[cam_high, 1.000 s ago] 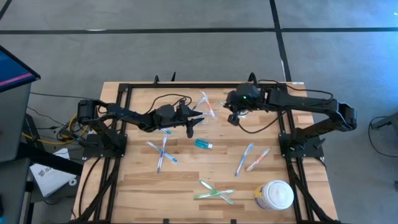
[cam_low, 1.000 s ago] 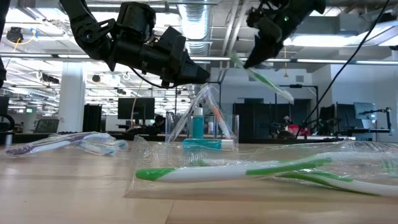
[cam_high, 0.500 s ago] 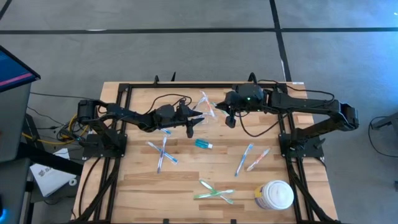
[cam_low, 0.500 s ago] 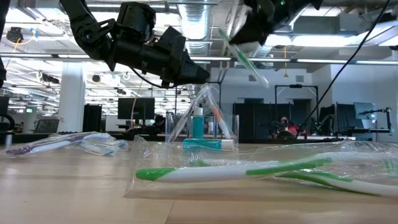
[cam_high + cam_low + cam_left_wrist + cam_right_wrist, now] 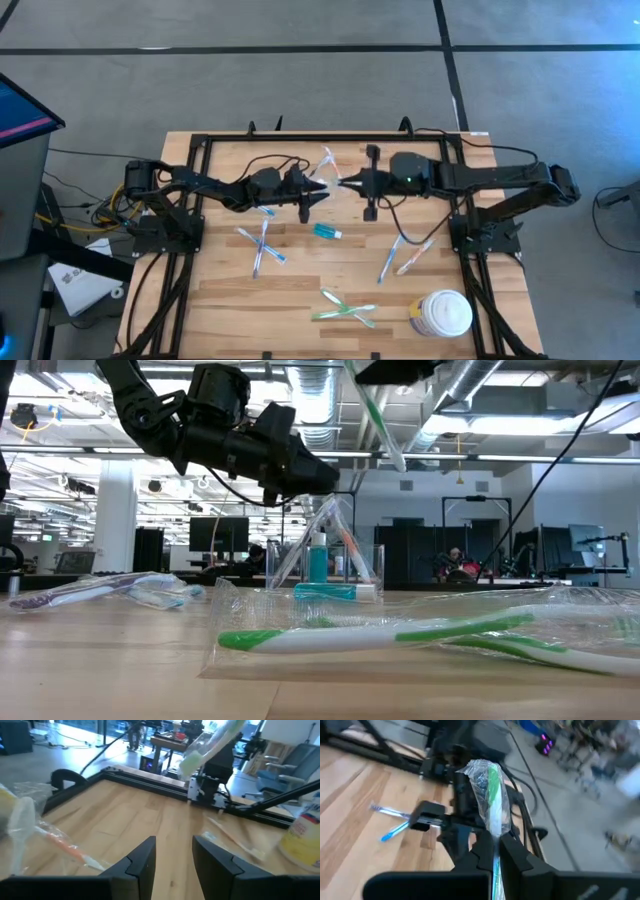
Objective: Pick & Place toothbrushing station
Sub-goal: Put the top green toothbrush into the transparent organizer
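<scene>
right gripper (image 5: 496, 851) is clamped on a wrapped green toothbrush (image 5: 491, 795), lifted high so it can drop into the holder (image 5: 325, 560); left gripper (image 5: 172, 852) hovers nearby, fingers parted and empty.

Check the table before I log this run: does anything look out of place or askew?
Nothing is spilled or broken. The clear holder stands upright, but most toothbrushes lie scattered and crossed on the table, still wrapped. The right gripper holds a wrapped green toothbrush.

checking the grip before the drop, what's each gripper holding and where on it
The right gripper is shut on a wrapped green toothbrush, pinching its lower end, with the rest sticking out ahead. The left gripper is open and holds nothing.
</scene>
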`<state>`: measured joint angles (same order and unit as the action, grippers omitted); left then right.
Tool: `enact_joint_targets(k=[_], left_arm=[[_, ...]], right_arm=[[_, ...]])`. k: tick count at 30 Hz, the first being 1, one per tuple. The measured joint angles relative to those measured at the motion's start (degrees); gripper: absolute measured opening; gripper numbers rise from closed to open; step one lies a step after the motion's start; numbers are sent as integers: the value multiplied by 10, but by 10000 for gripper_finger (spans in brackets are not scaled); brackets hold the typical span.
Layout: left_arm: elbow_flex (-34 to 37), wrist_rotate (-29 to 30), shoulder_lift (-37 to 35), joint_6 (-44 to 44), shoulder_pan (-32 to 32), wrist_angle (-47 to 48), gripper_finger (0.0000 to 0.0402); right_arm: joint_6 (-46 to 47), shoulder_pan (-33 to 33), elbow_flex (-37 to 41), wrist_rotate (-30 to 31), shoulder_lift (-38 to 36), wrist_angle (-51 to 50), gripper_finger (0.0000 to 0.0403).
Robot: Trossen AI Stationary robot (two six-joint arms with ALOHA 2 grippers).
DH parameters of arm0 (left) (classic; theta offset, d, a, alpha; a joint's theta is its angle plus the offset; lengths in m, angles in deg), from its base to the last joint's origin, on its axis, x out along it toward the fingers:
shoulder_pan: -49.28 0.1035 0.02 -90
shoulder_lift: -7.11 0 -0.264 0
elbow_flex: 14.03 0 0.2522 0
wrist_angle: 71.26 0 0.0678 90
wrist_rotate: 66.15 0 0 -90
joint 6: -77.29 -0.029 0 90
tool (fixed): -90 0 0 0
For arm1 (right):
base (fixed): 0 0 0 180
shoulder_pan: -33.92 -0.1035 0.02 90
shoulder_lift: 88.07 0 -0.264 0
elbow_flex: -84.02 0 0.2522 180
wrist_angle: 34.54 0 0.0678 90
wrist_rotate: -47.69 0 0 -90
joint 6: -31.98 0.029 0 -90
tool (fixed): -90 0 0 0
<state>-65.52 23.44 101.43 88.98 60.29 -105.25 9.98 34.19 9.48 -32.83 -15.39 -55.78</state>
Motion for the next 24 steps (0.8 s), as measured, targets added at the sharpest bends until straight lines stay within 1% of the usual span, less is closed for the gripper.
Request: enact_joint_targets(k=[2,3,8,11,17,20,24], left_arm=[[0,-6,0,8,0,-3,121],[0,-11,-2,11,0,-2,121],[0,-42,-13,38,0,-7,121],[0,-73,-22,67,0,-10,121],[0,-143,-46,128,0,-16,121],[0,-166,-57,155,0,-16,121],[0,-181,-72,199,0,-16,121]], right_arm=[[-34,-24,0,9,0,0,0],[-45,-35,0,22,0,2,0],[-82,-94,0,119,4,4,0],[-113,-127,0,194,14,5,0],[-172,-175,0,323,59,9,0],[-204,-193,0,370,92,17,0],[-261,-217,0,435,133,41,0]])
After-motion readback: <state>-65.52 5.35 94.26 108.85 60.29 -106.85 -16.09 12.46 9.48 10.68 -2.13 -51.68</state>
